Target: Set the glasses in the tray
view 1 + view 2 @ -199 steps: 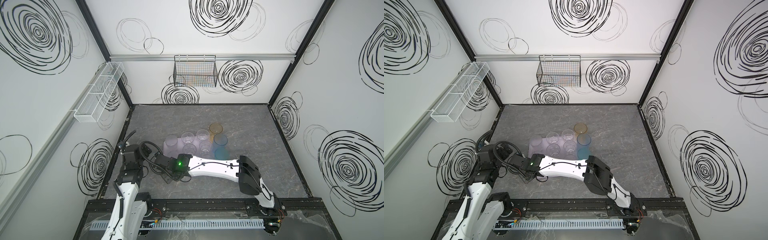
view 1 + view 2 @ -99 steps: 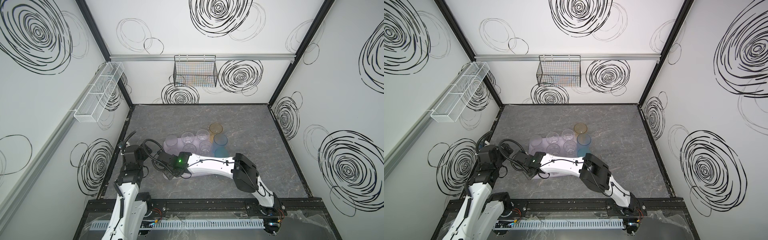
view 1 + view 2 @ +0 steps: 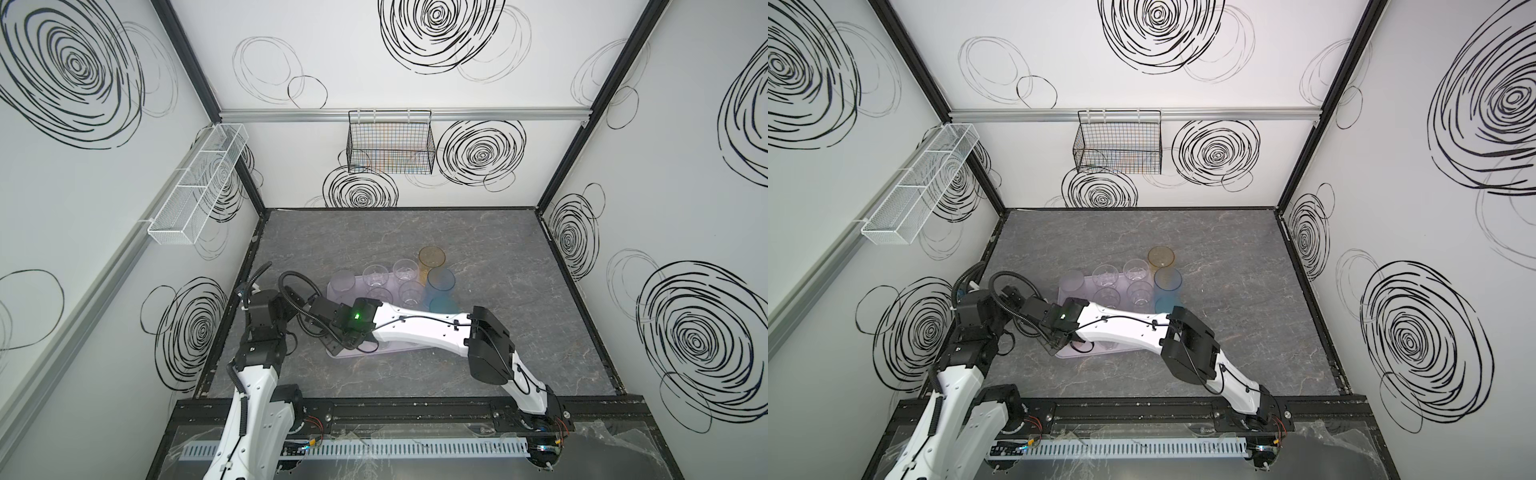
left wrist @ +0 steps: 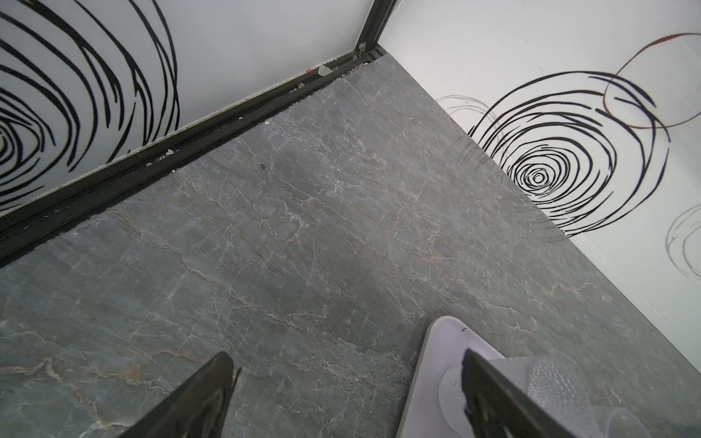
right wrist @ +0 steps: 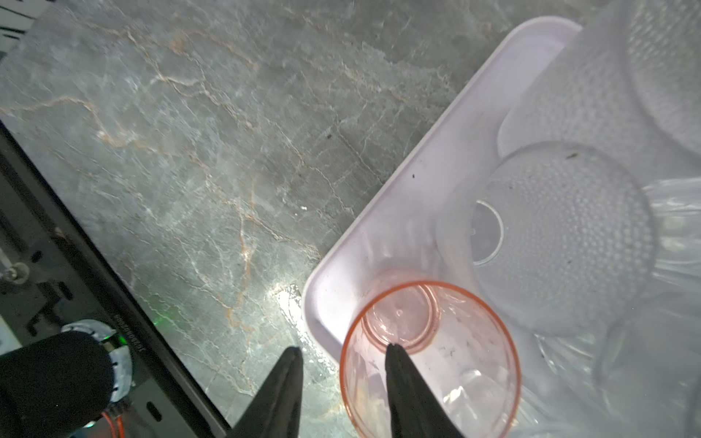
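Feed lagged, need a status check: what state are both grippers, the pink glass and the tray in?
pink glass: upright, in a tray corner
tray: flat on the table, holding several clear glasses
right gripper: open, jaws astride the pink glass's rim
left gripper: open, empty

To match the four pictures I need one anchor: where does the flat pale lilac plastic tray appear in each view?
In a top view: flat pale lilac plastic tray, left of centre, partly under the white arm.
In a top view: same place, under the same arm.
Left wrist: only one rounded corner shows.
Right wrist: its long rim and a corner.
Shared landmark: the grey veined tabletop.
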